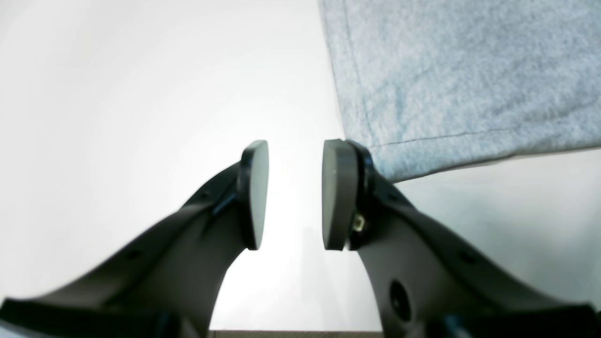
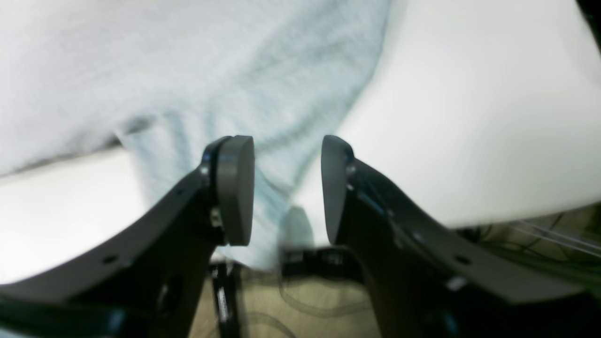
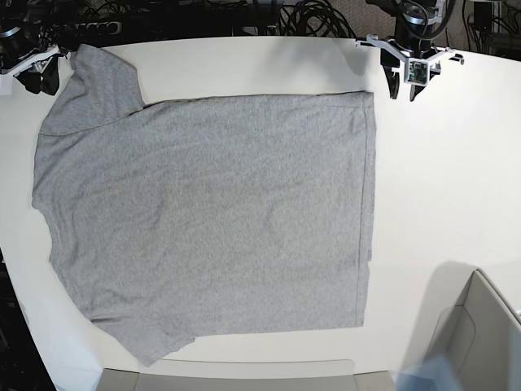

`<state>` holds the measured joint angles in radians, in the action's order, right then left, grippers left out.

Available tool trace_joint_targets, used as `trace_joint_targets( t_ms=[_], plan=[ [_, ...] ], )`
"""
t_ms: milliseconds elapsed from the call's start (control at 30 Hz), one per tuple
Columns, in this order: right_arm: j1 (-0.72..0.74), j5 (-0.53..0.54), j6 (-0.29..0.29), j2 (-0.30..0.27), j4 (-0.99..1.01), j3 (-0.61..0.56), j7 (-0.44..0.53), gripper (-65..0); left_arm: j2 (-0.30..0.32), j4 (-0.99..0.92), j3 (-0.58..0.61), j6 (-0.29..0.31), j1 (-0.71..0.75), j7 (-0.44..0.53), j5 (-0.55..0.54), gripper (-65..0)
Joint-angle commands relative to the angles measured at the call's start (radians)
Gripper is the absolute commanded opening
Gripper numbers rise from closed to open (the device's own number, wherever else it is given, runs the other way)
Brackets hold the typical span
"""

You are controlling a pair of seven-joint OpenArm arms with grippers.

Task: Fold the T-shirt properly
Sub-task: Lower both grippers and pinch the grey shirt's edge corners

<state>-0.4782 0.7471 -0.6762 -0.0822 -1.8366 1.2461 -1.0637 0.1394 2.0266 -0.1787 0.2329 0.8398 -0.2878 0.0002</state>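
Left gripper (image 1: 295, 195): jaws parted, nothing between, hovering just off the hem corner of the T-shirt (image 3: 203, 212). Right gripper (image 2: 287, 190): jaws parted, empty, poised over a sleeve at the table (image 3: 456, 179) edge. T-shirt lies flat on the table, plain grey side up; no lettering readable.

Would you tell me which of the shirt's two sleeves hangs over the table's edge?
The sleeve at the T-shirt's far corner, beside the right gripper; its tip droops past the table, while the near one lies flat.
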Motion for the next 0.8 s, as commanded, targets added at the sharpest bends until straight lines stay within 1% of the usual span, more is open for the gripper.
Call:
trace_joint_targets(
  t_ms=[0, 67, 233, 300, 367, 433, 633, 767],
  plan=[
    [0.005, -0.001, -0.020, -0.015, 0.021, 0.036, -0.003, -41.0, 0.004, 0.015, -0.002, -0.005, 0.011, 0.022, -0.001, -44.8],
    [0.014, -0.002, -0.022, -0.018, 0.090, 0.062, -0.017, -41.0, 0.004, 0.015, -0.002, -0.005, 0.011, 0.022, -0.001, -44.8],
    [0.006, -0.002, -0.022, -0.038, 0.223, 0.057, -0.019, -41.0, 0.004, 0.015, -0.002, -0.005, 0.011, 0.022, -0.001, -44.8],
    [0.009, 0.001, -0.022, -0.046, 0.278, 0.033, -0.019, -41.0, 0.004, 0.015, -0.002, -0.005, 0.011, 0.022, -0.001, -44.8],
    [0.009, 0.002, -0.022, -0.069, 0.317, -0.009, -0.019, -41.0, 0.002, 0.015, -0.002, -0.005, 0.011, 0.022, -0.001, -44.8],
    [0.009, 0.002, -0.022, -0.074, 0.341, -0.039, -0.019, -41.0, 0.002, 0.015, -0.002, -0.005, 0.011, 0.022, -0.001, -44.8],
    [0.009, 0.009, -0.022, -0.064, 0.340, -0.050, -0.019, -41.0, 0.002, 0.015, -0.002, -0.005, 0.016, 0.022, -0.001, -44.8],
    [-0.060, 0.081, -0.022, -0.054, 0.239, -0.042, -0.020, -41.1, 0.002, 0.015, -0.002, -0.005, 0.017, 0.022, -0.001, -44.8]
  ],
)
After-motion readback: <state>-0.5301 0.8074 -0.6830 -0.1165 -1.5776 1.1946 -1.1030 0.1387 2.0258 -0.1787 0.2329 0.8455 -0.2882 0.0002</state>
